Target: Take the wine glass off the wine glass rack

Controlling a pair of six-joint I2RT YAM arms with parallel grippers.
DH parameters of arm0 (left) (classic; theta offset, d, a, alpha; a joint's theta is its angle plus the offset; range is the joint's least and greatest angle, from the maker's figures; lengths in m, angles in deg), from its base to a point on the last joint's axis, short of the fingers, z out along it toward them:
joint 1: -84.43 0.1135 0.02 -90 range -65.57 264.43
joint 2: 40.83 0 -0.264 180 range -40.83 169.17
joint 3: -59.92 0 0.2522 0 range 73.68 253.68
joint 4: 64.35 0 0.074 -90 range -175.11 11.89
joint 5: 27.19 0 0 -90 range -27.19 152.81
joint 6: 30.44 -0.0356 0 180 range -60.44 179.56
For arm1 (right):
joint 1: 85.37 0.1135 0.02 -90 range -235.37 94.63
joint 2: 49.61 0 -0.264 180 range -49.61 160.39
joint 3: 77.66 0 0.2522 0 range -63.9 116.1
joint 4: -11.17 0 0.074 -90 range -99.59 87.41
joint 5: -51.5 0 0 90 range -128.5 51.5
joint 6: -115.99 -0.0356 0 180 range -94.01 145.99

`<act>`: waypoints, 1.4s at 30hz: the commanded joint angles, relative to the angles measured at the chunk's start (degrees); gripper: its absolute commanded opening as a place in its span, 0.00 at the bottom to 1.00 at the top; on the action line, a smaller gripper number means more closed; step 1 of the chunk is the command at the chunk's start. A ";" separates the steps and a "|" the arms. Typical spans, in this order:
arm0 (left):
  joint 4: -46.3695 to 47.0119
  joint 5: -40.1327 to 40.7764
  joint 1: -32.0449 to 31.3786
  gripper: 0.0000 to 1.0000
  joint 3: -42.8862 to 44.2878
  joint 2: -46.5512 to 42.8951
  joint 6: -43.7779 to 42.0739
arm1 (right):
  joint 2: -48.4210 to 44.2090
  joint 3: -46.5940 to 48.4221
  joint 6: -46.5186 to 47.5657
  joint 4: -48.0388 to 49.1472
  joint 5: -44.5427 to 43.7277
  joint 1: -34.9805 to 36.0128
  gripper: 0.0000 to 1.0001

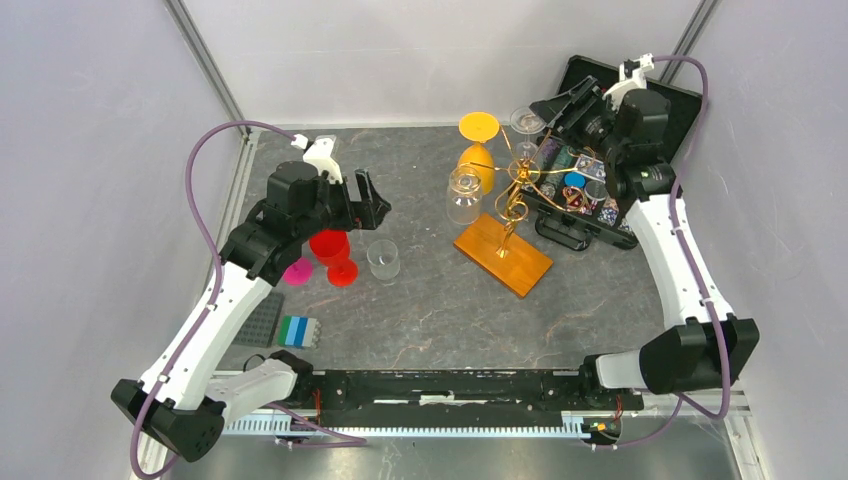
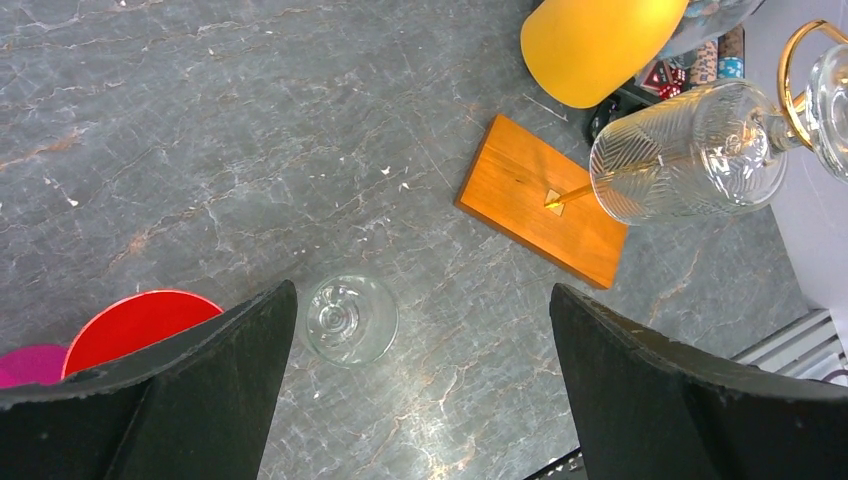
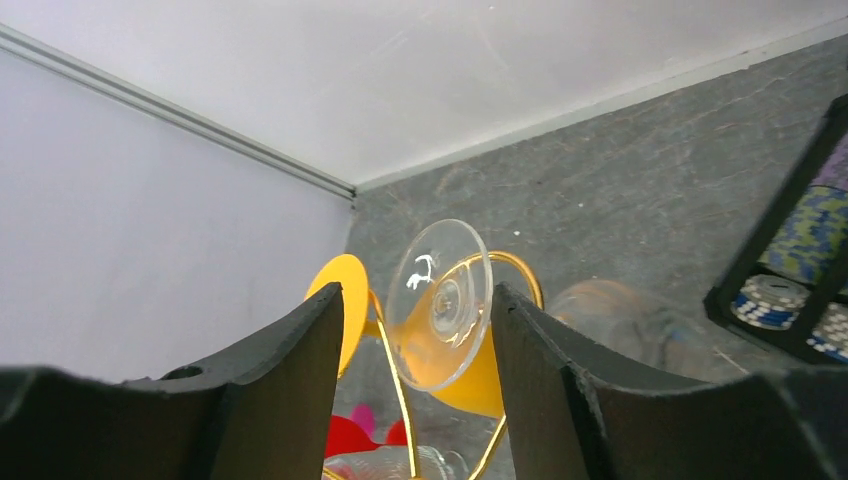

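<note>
- Glass [image 3: 442, 300] hangs foot-up on rack [image 1: 503, 256], so our right end effector [image 3: 416, 293] straddles the foot, half-open, not gripping.
- Our left end effector [image 2: 422, 288] hangs wide over bench [image 1: 430, 300].

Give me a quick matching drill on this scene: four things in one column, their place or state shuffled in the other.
Things:
A. yellow wine glass
B. small clear glass
C. poker chips
D. left tool

Places or states:
1. in the black case
2. open, above the table
3. hanging upside down on the wine glass rack
4. standing upright on the table

Pairs: A-3, B-4, C-1, D-2.
</note>
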 commanded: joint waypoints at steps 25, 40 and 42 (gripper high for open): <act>1.30 2.06 1.34 1.00 0.05 -0.88 -0.21 | -0.49 -5.75 -13.29 5.18 -0.36 0.37 0.37; 1.39 1.91 1.61 1.00 -0.30 -1.33 -0.11 | -1.84 -11.42 -17.43 13.62 -4.86 0.64 0.14; 1.41 1.90 1.61 1.00 -0.33 -1.23 -0.12 | -2.22 -11.23 -17.24 13.40 -5.77 0.59 0.11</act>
